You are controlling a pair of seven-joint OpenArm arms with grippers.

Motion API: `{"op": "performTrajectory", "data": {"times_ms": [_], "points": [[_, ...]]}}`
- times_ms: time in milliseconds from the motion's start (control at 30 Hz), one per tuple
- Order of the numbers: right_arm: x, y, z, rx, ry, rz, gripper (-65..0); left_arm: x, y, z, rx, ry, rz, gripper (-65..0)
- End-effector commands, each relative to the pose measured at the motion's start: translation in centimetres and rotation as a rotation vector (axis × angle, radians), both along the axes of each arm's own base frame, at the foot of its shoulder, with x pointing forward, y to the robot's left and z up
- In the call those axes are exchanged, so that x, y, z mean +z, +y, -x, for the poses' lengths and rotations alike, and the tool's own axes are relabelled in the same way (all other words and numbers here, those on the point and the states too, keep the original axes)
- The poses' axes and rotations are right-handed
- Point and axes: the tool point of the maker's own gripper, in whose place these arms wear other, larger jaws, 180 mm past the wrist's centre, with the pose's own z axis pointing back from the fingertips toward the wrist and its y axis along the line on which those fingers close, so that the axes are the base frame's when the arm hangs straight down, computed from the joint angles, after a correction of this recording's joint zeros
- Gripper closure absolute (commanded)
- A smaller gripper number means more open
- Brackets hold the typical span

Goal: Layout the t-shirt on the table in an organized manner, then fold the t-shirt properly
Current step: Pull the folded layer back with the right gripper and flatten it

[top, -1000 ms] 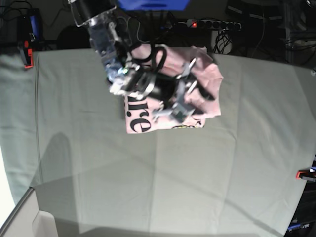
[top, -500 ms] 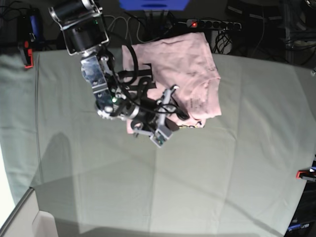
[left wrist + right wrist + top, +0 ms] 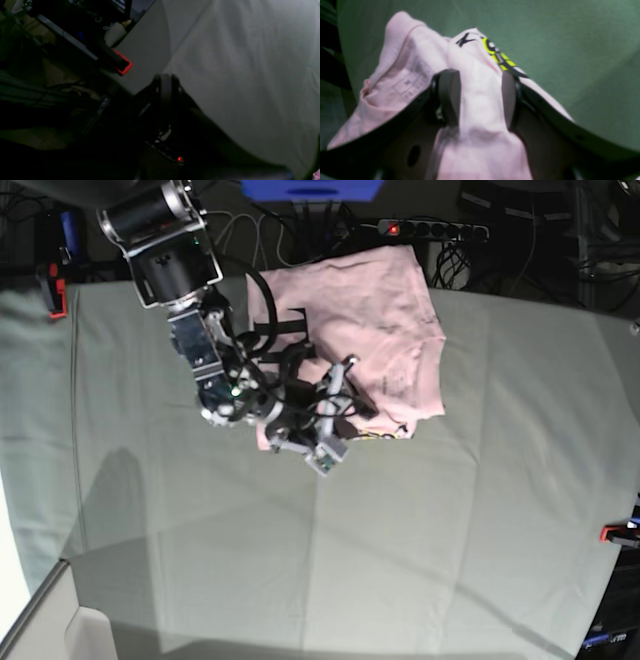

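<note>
Jaws of the right gripper (image 3: 477, 97) are standing partly apart with a ridge of the pink t-shirt (image 3: 375, 330) running up between the two pads; the cloth fills the gap, though blur leaves it hard to judge whether it is pinched there. From the base view that gripper (image 3: 318, 435) is sitting at the shirt's near edge, just where the bunched layers and the yellow print are showing, which looks like a sensible place to catch a hem and draw it out flat.

Lying bunched and doubled over near the far edge of the bench (image 3: 420, 560), the shirt is partly hanging toward the cables behind, so it is not laid out yet. Pulling it toward the open middle would seem to be the reason for the low, forward reach.

Over at the side, the left gripper (image 3: 165, 86) is waiting with its jaws closed on nothing, parked above the bench edge (image 3: 225, 62) near a red clamp (image 3: 123, 65), well apart from the shirt and probably keeping clear.
</note>
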Motion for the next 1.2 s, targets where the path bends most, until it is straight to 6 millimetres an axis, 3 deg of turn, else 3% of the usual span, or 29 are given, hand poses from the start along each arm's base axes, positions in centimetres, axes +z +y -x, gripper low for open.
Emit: {"op": "performTrajectory", "data": {"times_ms": [0,133,167,433,667,1100,1167], "points": [[1.3,0.4,-0.8,0.009,-0.037,-0.034,-23.4,1.4,0.6,-0.5,-0.009,-0.032,-0.037,-0.4],[1.0,0.5,-0.4,0.039,-0.039,-0.016,-2.6,1.5,0.6,-0.6,-0.009,-0.034,-0.037,-0.4],[1.0,0.2,-0.5,0.035,-0.041,-0.012,0.0,1.5,0.6,-0.6,-0.009,-0.034,-0.037,-0.4],[1.7,-1.1,-1.9,0.020,-0.072,0.004,0.0,1.5,0.6,-0.6,-0.009,-0.035,-0.037,-0.4],[4.4,-3.1,-4.8,-0.085,-0.138,-0.036,0.0,1.5,0.6,-0.6,-0.009,-0.035,-0.037,-0.4],[3.1,-2.7,-3.2,-0.057,-0.107,-0.022,0.0,1.8,0.6,-1.2,-0.009,-0.053,-0.035,-0.4],[3.0,-2.7,-2.8,-0.038,-0.110,-0.009,-4.6,1.7,0.5,-1.2,-0.008,-0.053,-0.034,-0.4]]}}
